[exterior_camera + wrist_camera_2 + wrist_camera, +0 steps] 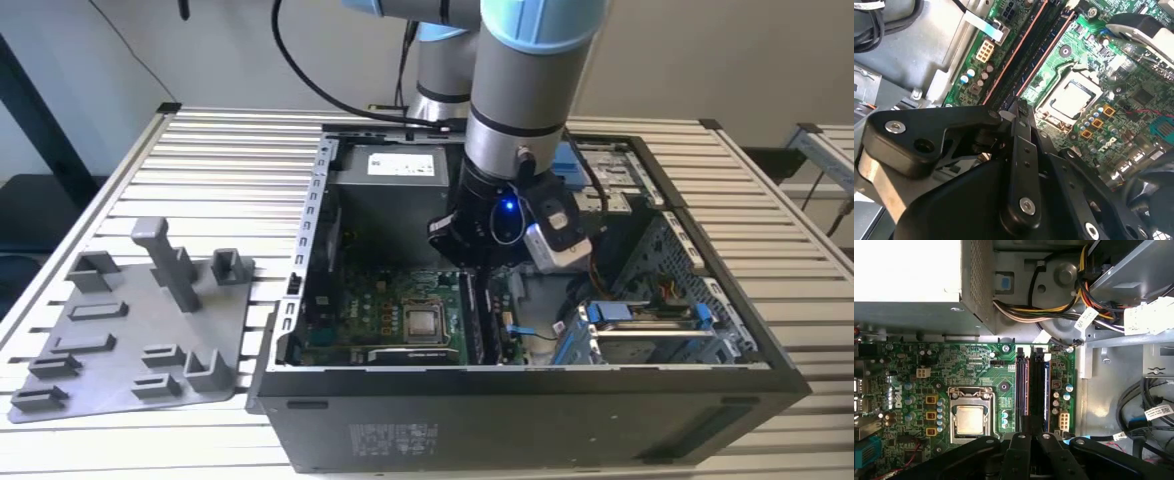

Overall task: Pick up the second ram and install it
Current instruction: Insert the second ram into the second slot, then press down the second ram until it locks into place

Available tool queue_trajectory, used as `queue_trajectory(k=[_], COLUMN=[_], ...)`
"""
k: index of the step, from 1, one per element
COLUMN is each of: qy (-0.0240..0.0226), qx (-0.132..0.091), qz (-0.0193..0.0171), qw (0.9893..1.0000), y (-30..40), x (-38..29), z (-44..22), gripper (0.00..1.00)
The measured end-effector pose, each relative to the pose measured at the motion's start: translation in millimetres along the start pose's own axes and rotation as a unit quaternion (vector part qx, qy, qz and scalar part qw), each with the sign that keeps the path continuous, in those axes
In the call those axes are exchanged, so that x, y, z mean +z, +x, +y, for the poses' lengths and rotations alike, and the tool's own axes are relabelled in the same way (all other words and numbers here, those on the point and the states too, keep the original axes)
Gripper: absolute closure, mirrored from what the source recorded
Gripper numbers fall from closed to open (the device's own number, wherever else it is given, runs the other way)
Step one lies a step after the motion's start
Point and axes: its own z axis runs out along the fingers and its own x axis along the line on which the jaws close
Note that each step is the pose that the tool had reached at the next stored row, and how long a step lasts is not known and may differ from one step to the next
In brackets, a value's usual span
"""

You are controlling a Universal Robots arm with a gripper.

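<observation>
My gripper [483, 268] is down inside the open computer case [307, 300], over the memory slots beside the processor [970, 420]. In both wrist views the fingers [1019, 145] are drawn together above the near end of the second ram [1037, 385]. This thin dark stick stands edge-on in the slot nearest the blue-edged socket. Another dark stick [1021, 385] stands in the neighbouring slot, closer to the processor. Both sticks run as long parallel lines [1041, 55] across the green motherboard [1089, 105]. The gripper body hides part of the stick.
A grey plastic tray [127, 330] with upright posts lies on the slatted table at the exterior view's left. Inside the case are the power supply [909, 270], bundled cables [1054, 305] and blue drive clips [641, 315]. The case walls enclose the gripper closely.
</observation>
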Motion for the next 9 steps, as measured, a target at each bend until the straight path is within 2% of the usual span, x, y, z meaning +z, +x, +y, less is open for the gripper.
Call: queue_trajectory(k=[6, 9], qy=[0.0000, -0.0002], qx=[0.000, -0.001], qz=[0.0000, -0.0012], qw=[1.0000, 1.0000], y=[0.0, -0.1], x=[-0.5, -0.4], z=[-0.1, -0.1], gripper=[0.89, 0.89])
